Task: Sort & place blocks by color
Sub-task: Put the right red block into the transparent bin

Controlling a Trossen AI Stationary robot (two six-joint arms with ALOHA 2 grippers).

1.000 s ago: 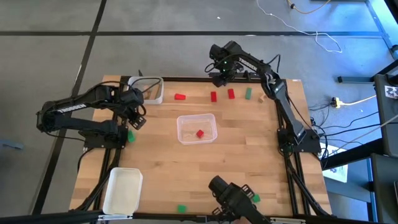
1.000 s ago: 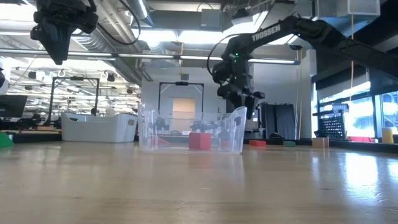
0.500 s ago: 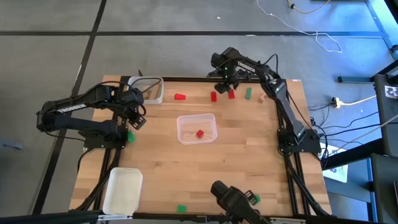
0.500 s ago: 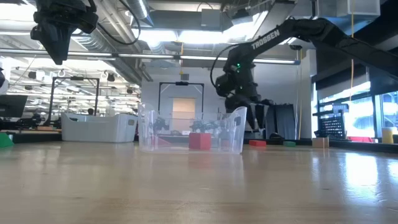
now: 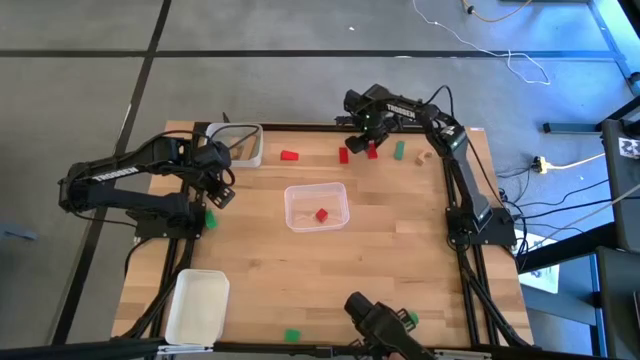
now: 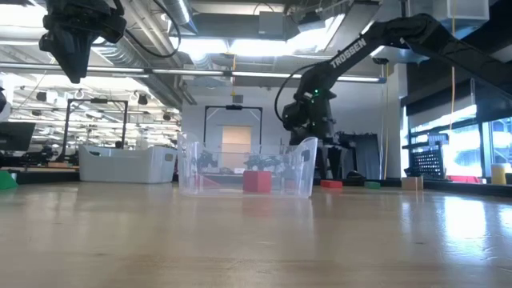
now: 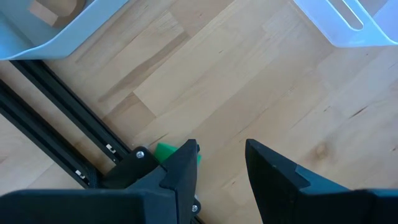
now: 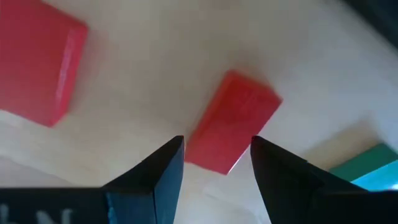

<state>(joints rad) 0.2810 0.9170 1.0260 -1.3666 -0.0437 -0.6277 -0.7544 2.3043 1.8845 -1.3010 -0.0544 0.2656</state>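
At the far left, the left gripper (image 5: 222,190) hangs raised above the surface's (image 5: 390,250) left edge, its fingers (image 7: 180,171) parted with nothing between them. Under it a green block (image 7: 166,151) sits right at the surface's edge by the frame rail, and the tray with a tan block (image 7: 53,10) lies just beyond. A white tray (image 5: 197,305) rests at the near left corner.

Near the middle, the clear tray (image 5: 316,206) holds one red block (image 5: 321,214). Two more green blocks (image 5: 291,335) lie along the near edge.

In the far row, one red block (image 5: 289,156) lies alone. Next, the right gripper (image 5: 362,146) is low over a pair of red blocks. Its fingers (image 8: 155,168) stand open and empty, straddling the near end of the red block (image 8: 231,121) that lies skewed to them. The neighbouring red block (image 8: 38,70) is near, and another green block (image 8: 367,171) lies on the other side.

My judgement: because that block sits at an angle across the gap, closing may twist or squirt it out, or pinch only a corner so it drops on the way to the tray. A finger could also nudge the neighbouring red block.
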